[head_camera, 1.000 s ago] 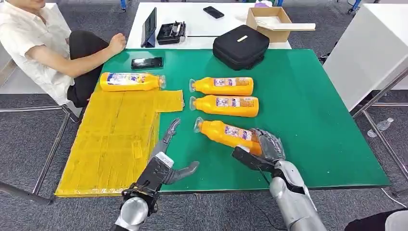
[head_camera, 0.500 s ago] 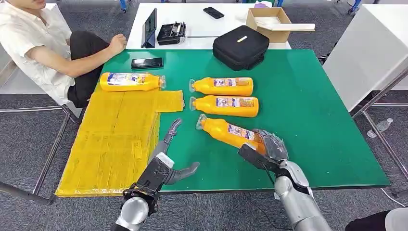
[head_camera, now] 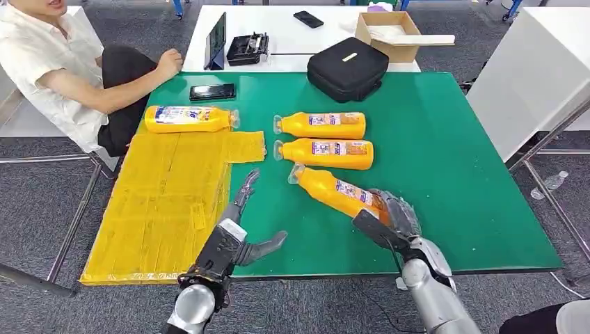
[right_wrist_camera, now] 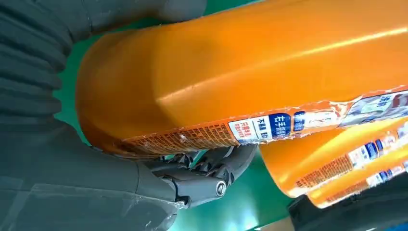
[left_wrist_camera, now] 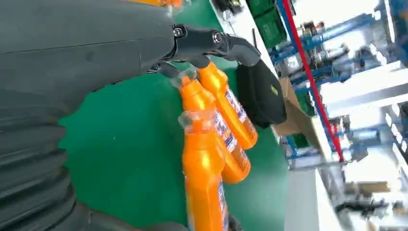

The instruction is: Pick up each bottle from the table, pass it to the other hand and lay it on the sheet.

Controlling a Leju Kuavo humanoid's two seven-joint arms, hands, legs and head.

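Right hand (head_camera: 391, 217) is gripping the base of the near bottle (head_camera: 332, 190), fingers wrapping over it, thumb under; right wrist view is showing the fingers (right_wrist_camera: 207, 166) curling round the bottle's bottom end. Bottle is pointing cap-first toward the table's (head_camera: 452, 160) middle, tilted; can't tell if it's clear of the surface. Left hand (head_camera: 236, 226) is hovering near the front edge, spread, holding nothing, fingers reaching toward the sheet (head_camera: 167, 202). Two more bottles are lying side by side mid-table; a fourth is lying at the sheet's far end.
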